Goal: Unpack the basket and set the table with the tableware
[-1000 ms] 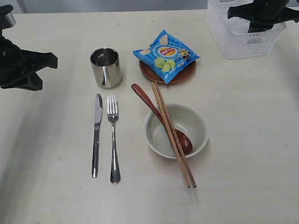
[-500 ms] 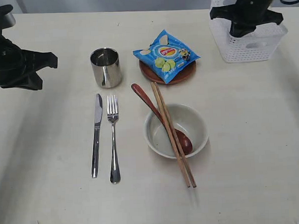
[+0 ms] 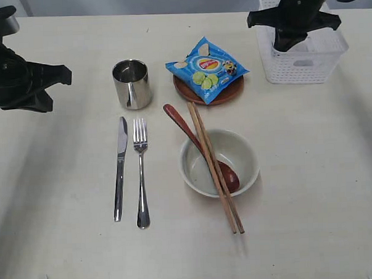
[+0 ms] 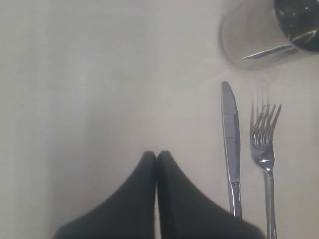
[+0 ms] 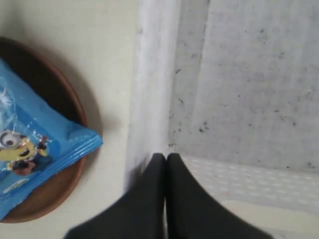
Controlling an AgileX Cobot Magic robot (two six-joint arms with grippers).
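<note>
The right gripper [image 5: 166, 158] has its jaws pressed together on nothing, tips against the basket [image 5: 154, 74] wall, just beside the plate [image 5: 47, 74]. The left gripper [image 4: 156, 155] is likewise closed and empty over bare table [image 4: 89, 74], near the knife [image 4: 230, 134].

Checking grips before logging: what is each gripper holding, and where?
Right gripper appears to pinch the basket by its side-wall rim; left gripper holds nothing.
</note>
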